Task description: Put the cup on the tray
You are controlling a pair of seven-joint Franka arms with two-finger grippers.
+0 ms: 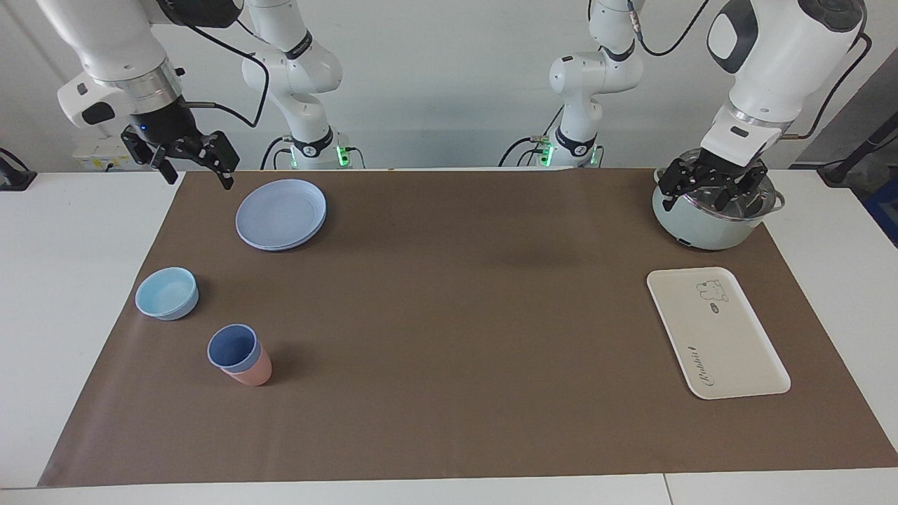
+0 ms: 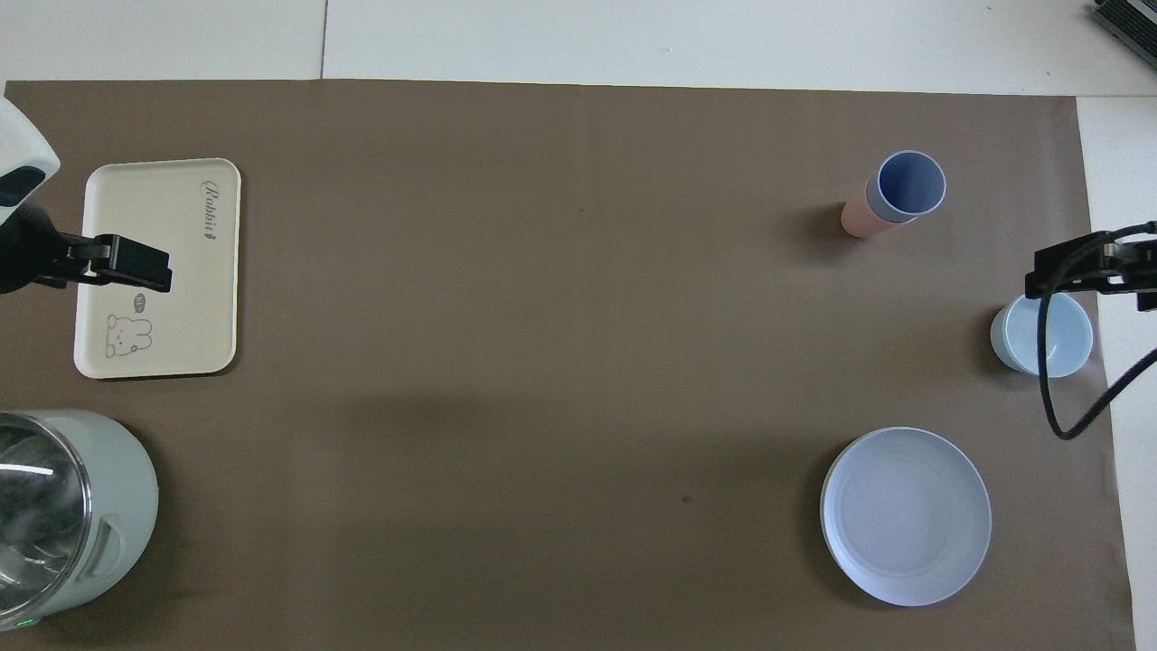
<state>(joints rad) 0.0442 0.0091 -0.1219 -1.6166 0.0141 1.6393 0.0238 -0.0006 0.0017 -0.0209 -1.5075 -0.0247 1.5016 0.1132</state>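
Nested upright in pink cup (image 1: 251, 370): periwinkle cup (image 1: 233, 348), toward right arm's end of tabletop (image 1: 449, 337). Well apart, at left arm's end: cream tray (image 1: 715, 333). Left fingers (image 1: 714, 188) spread open over cream tray; right fingers (image 1: 189, 160) open, raised beside blue plate (image 1: 280, 214).

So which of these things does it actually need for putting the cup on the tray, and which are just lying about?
Needed:
- blue cup, nested in the pink cup
- tray

Just lying about:
- pink cup
- light-blue bowl
- round plate
- pot
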